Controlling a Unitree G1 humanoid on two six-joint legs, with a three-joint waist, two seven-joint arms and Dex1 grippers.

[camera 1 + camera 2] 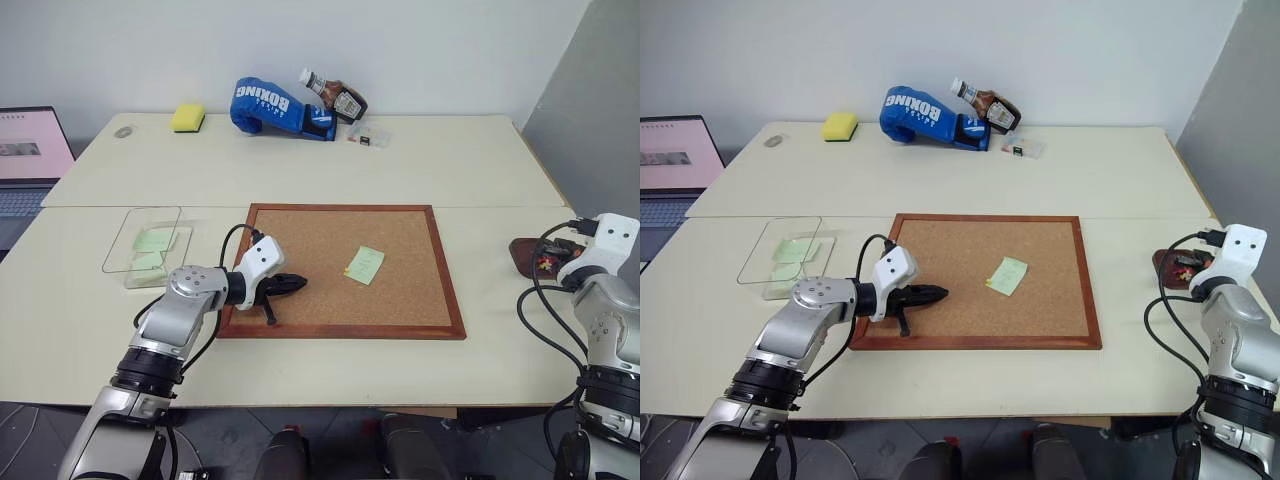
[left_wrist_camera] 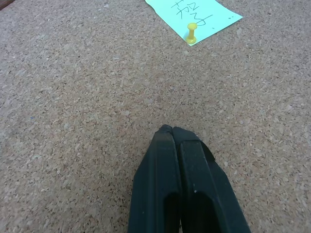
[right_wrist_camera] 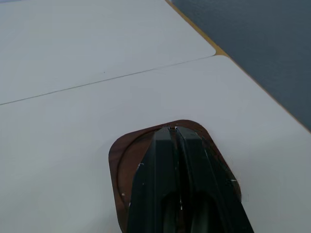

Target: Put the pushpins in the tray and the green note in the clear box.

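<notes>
White capitals reading "BOXING" run along the blue boxing glove (image 1: 275,108) lying at the table's twelve o'clock edge, with a brown glass bottle (image 1: 338,97) bearing a pale label tipped against it; the label's print is too small to read. The pale green square paper note (image 1: 365,264) carries dark handwritten marks I cannot make out, and a yellow-headed pushpin (image 2: 192,33) fixes it to the wood-framed corkboard (image 1: 420,222), toward the board's three o'clock side. The left gripper (image 1: 297,284) hovers over the board's eight o'clock corner, fingers pressed together on nothing. The right gripper (image 3: 174,130) is likewise clenched and empty, above the small dark brown rounded-square tray (image 1: 527,256) at the table's three o'clock edge. The shallow clear plastic box (image 1: 143,240), at nine o'clock, already contains pale green slips.
</notes>
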